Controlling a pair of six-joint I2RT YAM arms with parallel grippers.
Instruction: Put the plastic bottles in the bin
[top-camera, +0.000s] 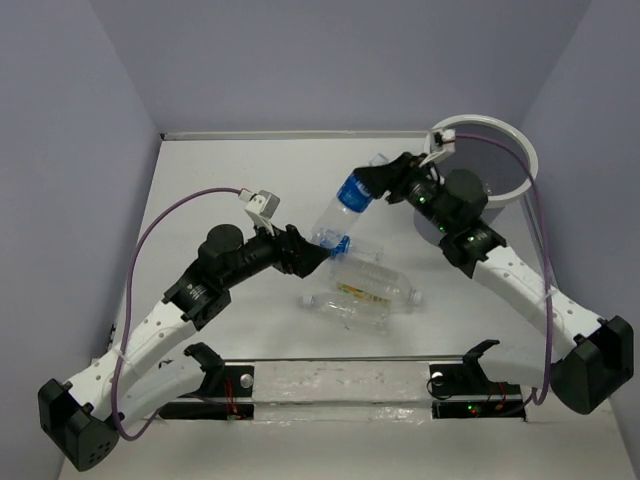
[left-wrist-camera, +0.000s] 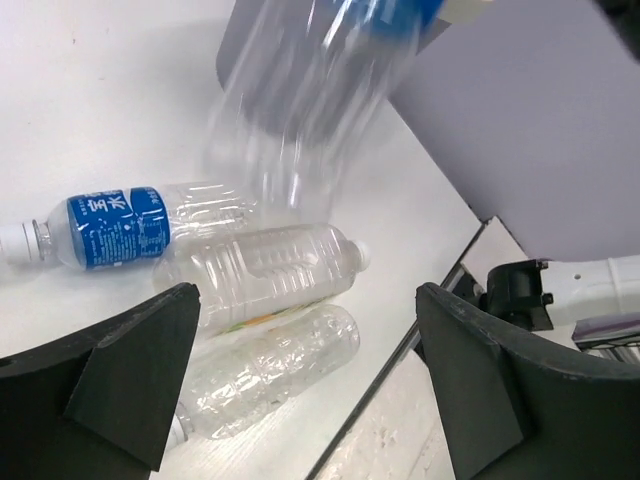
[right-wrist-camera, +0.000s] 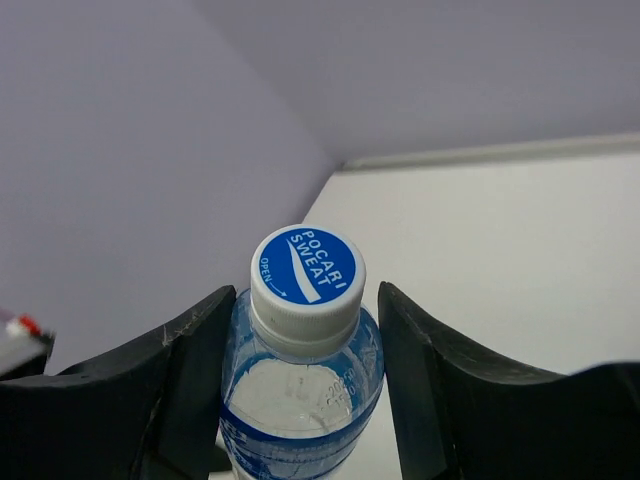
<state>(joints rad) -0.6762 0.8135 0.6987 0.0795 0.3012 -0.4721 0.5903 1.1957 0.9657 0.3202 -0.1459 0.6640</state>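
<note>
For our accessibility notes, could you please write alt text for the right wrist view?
A clear plastic bottle with a blue label and white POCARI SWEAT cap is held between the right gripper's black fingers, cap facing the camera. Behind: purple wall, white table.

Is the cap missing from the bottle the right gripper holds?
No, a white cap with a blue top sits on the bottle held in the right gripper.

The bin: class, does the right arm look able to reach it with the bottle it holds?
Probably yes. The bin stands close beside the right arm, with nothing between, and its jaws grip the bottle below the neck.
</note>
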